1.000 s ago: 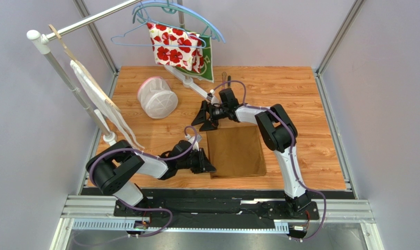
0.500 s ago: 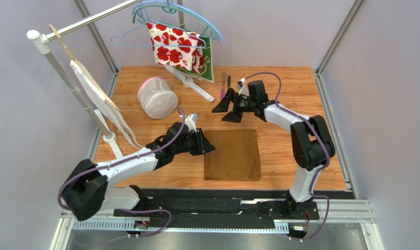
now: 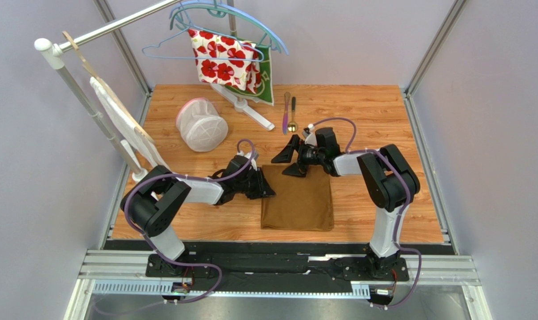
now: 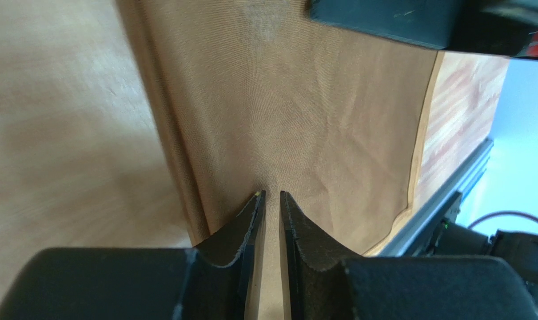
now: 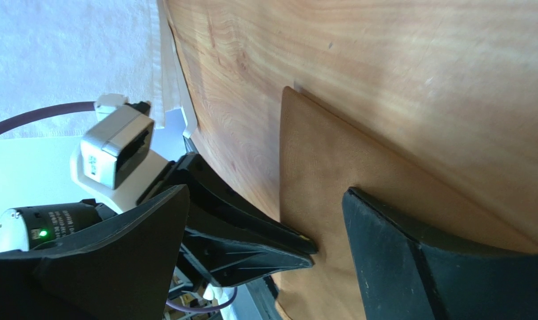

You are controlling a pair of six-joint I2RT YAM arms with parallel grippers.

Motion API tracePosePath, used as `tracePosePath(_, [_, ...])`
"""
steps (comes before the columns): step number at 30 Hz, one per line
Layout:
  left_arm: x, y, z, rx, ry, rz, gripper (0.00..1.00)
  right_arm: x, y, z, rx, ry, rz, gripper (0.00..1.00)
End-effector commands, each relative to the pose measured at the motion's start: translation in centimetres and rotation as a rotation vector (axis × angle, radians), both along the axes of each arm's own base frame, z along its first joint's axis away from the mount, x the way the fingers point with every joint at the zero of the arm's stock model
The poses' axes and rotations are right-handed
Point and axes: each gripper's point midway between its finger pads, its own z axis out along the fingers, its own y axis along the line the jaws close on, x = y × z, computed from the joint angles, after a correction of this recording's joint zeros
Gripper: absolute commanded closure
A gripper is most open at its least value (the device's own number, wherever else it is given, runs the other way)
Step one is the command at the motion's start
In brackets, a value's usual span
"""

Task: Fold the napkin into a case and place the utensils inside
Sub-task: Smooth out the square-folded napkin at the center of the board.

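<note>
The golden-brown napkin (image 3: 301, 200) lies folded flat as a rectangle on the wooden table. My left gripper (image 3: 268, 191) is at its left edge, and in the left wrist view its fingertips (image 4: 271, 195) are just apart over the napkin (image 4: 305, 100), with creases running to them. My right gripper (image 3: 287, 160) hovers wide open over the napkin's far left corner, nothing between its fingers (image 5: 266, 192); the napkin (image 5: 331, 173) and the left gripper (image 5: 298, 248) show beneath it. The utensils lie side by side beyond it: a purple knife (image 3: 286, 110) and a gold-bowled spoon (image 3: 292, 117).
A white mesh basket (image 3: 201, 125) lies at the back left. A rail carries hangers, a red-flowered cloth (image 3: 225, 60) and a green cloth (image 3: 270, 83), with a white stand foot (image 3: 245, 107) below. A white towel (image 3: 121, 123) hangs by the pole base (image 3: 139, 175).
The right gripper swung out to the right, uncovering the utensils, then came back down over the napkin's far corner. The left gripper moved up to the napkin's left edge; the napkin shifted slightly left.
</note>
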Motion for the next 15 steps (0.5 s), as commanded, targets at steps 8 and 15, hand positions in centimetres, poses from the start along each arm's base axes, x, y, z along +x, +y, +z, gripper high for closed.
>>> tracePosePath(8, [-1.5, 3.5, -5.9, 0.098, 0.179, 0.185, 0.73, 3.6, -2.8, -4.2, 0.018, -0.051, -0.041, 0.11])
tracePosePath(15, [-2.7, 5.0, -7.7, 0.131, 0.206, 0.222, 0.75, 5.5, -5.5, -5.6, 0.024, -0.038, -0.054, 0.1])
